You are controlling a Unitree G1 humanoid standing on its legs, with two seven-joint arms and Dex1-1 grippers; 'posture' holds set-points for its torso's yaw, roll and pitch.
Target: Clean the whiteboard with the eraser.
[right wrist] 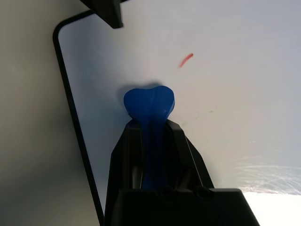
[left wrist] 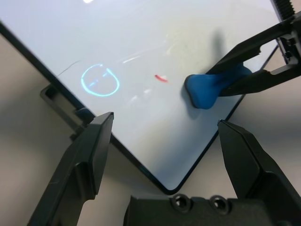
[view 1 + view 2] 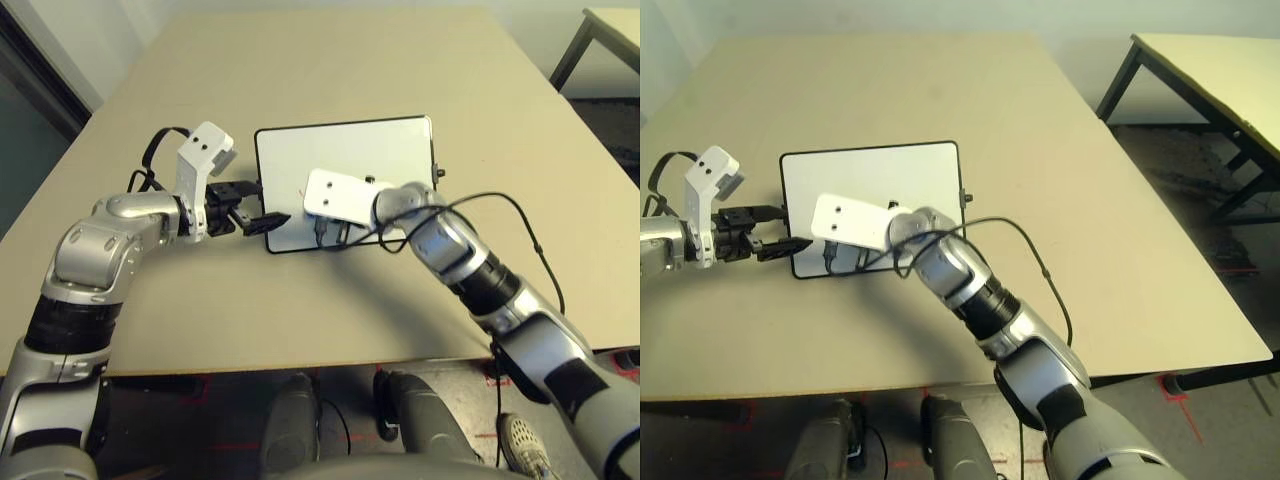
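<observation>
"State of the left fingers point(image 2: 96, 150)?"

"Mine are wide apart, nothing between them. They point in at one short side of the whiteboard point(image 3: 350, 145), with a black knob point(image 2: 83, 114) just beside one tip."

"And the right fingers point(image 1: 124, 155)?"

"Shut on the eraser point(image 1: 150, 103). I've got its narrow part clamped between them, and the wider blue end sticks out past the tips, over the whiteboard. I can't tell whether it's pressed on the surface."

"Where's the whiteboard?"

"Flat on the table point(image 3: 200, 320), under my right fingers, black frame all round. One frame edge runs alongside them, a bit off to the side."

"Marks?"

"Short red stroke point(image 1: 186, 60), out beyond my right fingertips, near the eraser but apart from it. Faint smudges off to the side of those fingers too. Also a bright blue ring point(image 2: 100, 80) out past my left fingertips; can't tell if it's ink or reflected light."

"Cable?"

"Black cable point(image 3: 515, 205), looped over the arm behind my right fingers."
</observation>
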